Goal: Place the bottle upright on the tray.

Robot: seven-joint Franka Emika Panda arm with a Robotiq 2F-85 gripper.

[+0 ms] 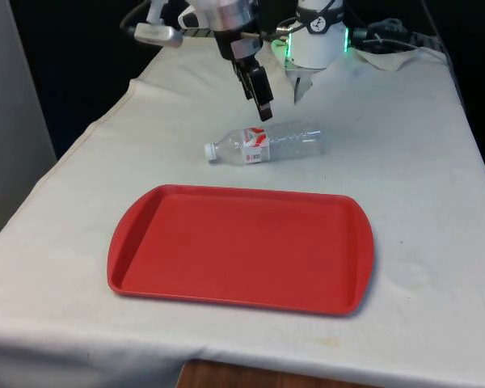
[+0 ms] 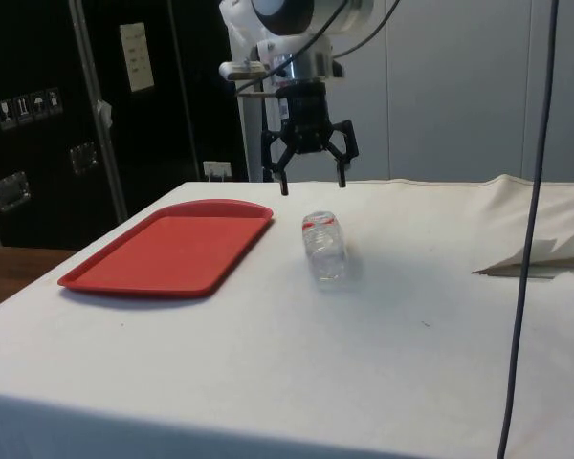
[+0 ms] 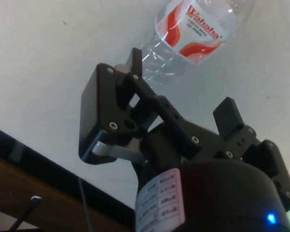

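We see the bottle (image 1: 267, 144) lying on its side on the white cloth, just beyond the far rim of the red tray (image 1: 137, 242), its long axis running across the front view with the cap toward that view's left. The gripper (image 2: 311, 172) hangs above its clear body (not the cap end), fingers spread wide and holding nothing, so our coming move is, we judge, a descent.

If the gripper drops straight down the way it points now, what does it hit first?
Most likely the bottle: the gripper hangs open just above it, though whether it sits dead centre is unclear.
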